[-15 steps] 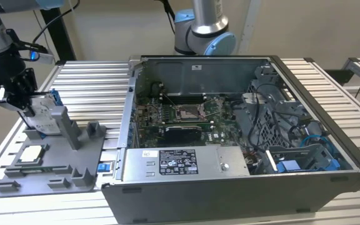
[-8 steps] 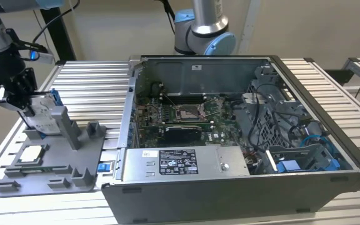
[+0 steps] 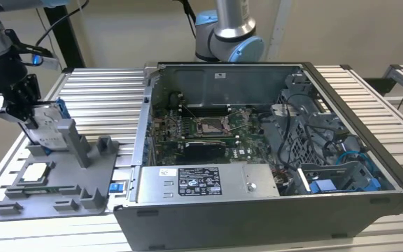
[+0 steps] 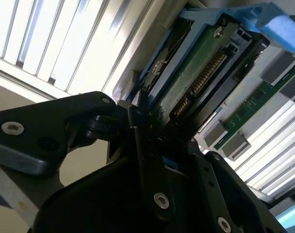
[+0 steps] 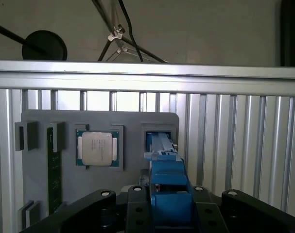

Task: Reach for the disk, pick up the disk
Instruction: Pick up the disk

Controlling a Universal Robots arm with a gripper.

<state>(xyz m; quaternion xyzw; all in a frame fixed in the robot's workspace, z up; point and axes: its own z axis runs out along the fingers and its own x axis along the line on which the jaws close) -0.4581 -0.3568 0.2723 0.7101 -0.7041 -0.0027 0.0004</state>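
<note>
The disk (image 3: 45, 127) stands on edge over the grey fixture tray (image 3: 54, 197) at the exterior view's left. The gripper (image 3: 29, 118) comes at it from above, jaws pressed against its two sides, pinching it. Can't tell whether its lower edge sits in the tray's slot or hangs clear.

The exterior view gives the silver face w/ white label + one blue rail. The second wrist view gives the disk (image 4: 198, 73) from the other side: green circuit board, a row of connector pins, blue rails along the edges, black fingers (image 4: 142, 145) tight on it. The first wrist view looks down along the disk (image 5: 167, 187) edge-on, blue rail between the fingers (image 5: 137, 208), w/ the tray (image 5: 132, 126) laid out beyond.

On the tray:
- 1 small square silver chip (image 5: 98, 148) in its pocket, just beside the disk's slot.
- 1 green memory stick (image 5: 52, 170) past that.
- A tall grey post (image 3: 71, 137) of the tray, just beside the disk on the case side.

The tray sits on a slatted alu table (image 3: 103, 89). To the exterior view's right is 1 open PC case (image 3: 369, 173): motherboard (image 3: 201, 131) bare, long grey box (image 3: 201, 184) w/ stickers along the near wall, blue cables (image 3: 356, 152) inside. Behind the case is 1 more arm column (image 3: 226, 31).
</note>
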